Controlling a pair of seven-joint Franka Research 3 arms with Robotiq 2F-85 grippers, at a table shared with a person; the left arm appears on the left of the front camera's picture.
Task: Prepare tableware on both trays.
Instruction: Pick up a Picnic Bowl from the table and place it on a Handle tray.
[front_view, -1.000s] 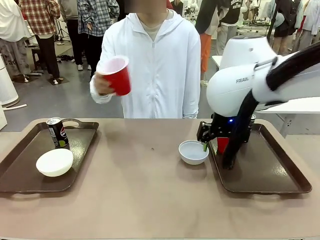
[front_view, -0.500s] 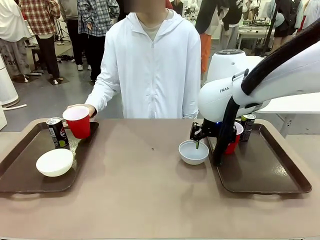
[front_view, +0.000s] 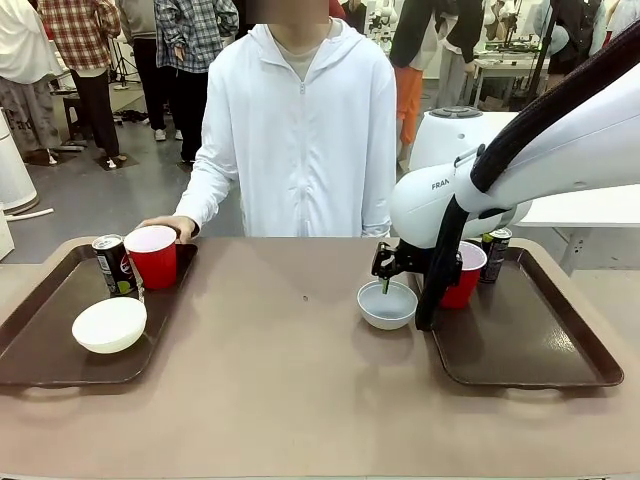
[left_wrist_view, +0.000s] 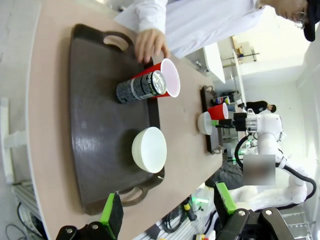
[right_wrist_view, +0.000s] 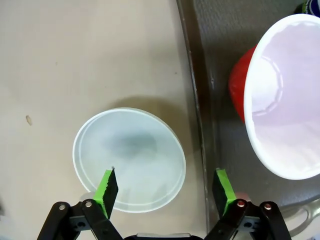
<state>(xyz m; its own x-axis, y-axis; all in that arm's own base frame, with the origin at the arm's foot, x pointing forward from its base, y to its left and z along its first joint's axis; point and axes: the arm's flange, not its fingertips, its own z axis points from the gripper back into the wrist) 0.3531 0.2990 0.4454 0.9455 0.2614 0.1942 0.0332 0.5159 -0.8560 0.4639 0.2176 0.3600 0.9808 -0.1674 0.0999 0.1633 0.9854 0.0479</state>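
Found pale grey-white bowl (front_view: 388, 303) on tabletop (front_view: 300, 380), just beside right tray (front_view: 530, 350). Noted right claw (right_wrist_view: 164, 176) released, fingers astride bowl's rim, grasping nothing; contact undetermined. Noted left claw (left_wrist_view: 168, 196) likewise released, empty, facing left tray (left_wrist_view: 95, 125).

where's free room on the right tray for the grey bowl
On the right tray the whole near half is bare, from the red cup forward to the near rim. Its far end is crowded: red cup and can stand there.
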